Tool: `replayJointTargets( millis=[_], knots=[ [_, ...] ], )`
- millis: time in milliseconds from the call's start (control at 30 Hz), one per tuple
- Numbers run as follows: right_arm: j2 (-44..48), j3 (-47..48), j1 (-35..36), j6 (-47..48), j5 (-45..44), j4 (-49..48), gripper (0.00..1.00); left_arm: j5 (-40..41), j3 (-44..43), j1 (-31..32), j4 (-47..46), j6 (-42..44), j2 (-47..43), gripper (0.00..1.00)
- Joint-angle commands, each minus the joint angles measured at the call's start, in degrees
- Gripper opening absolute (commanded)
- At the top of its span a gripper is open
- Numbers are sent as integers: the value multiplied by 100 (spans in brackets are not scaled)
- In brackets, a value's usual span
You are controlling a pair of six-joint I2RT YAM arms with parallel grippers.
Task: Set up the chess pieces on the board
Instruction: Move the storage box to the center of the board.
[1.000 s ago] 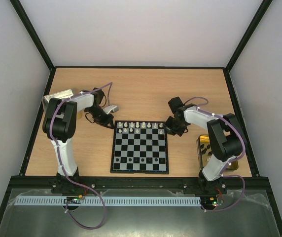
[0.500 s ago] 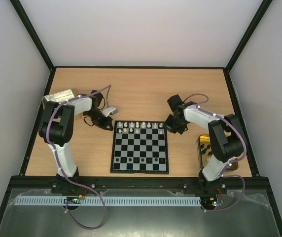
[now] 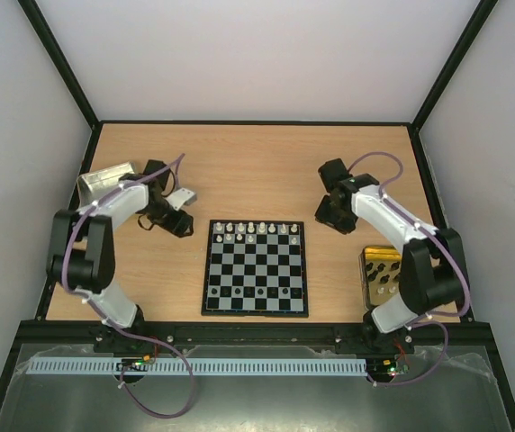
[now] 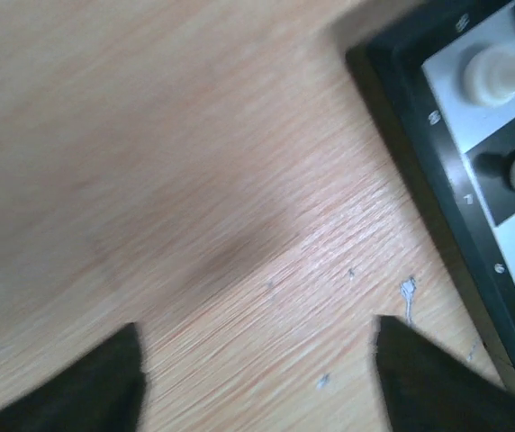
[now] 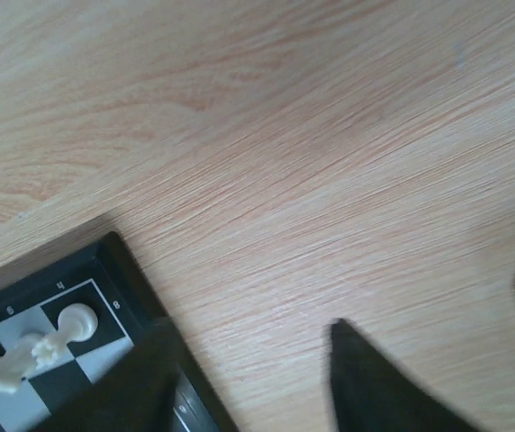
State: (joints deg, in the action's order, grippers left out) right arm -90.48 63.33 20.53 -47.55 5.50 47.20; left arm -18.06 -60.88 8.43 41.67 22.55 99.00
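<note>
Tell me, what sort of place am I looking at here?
Most likely a robotics lab test booth: a wooden table boxed in by plain white walls, a left arm and a right arm bolted at its near edge, and a chessboard between them.

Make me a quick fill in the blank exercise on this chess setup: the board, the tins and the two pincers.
1. The white chess pieces stand on the board along its ____ edge.
2. The gold tin lies on the board's ____ side.
3. The silver lid lies near the table's ____ edge.
4. The left pincer and right pincer both hold ____.
Missing words: far; right; left; nothing.
</note>
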Motion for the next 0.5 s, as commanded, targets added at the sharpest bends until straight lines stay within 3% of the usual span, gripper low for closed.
replayJointTargets(
  millis=[0, 133, 467],
  knots=[
    [649, 194, -100, 183, -641, 696, 60, 491, -220, -104, 291, 143, -920, 98],
    [1072, 178, -212, 73, -903, 1091, 75, 332, -466, -223, 751, 236, -1081, 99],
    [2111, -654, -602, -297, -911, 1420, 76, 211, -466, -315, 1127, 289, -1549, 99]
  ],
)
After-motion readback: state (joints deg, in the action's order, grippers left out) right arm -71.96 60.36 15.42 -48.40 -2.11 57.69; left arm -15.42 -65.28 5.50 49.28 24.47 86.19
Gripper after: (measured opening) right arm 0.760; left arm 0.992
